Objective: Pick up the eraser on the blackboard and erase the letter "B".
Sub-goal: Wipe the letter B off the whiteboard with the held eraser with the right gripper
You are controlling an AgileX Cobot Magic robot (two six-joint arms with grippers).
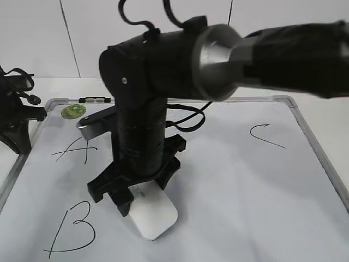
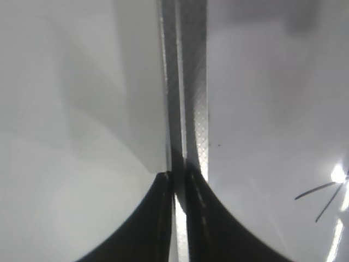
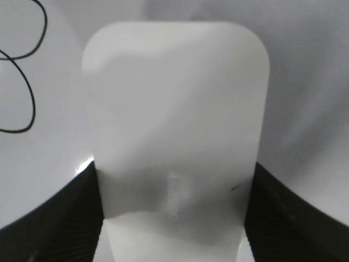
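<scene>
I've got my right gripper [image 1: 132,197] straddling the eraser [image 1: 154,214], fingers against both sides, ready to reach the letter "B" [image 1: 73,227].

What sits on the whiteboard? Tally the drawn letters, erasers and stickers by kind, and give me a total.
Drawn letters: 3 (A, B, C)
Eraser: 1
Green sticker: 1
Total: 5

Item: the eraser [image 3: 174,120], white, held between our right gripper [image 3: 173,218] fingers [image 3: 49,224].
It lay on the whiteboard [image 3: 311,82]; loops of the letter "B" [image 3: 24,71] showed at left.
</scene>
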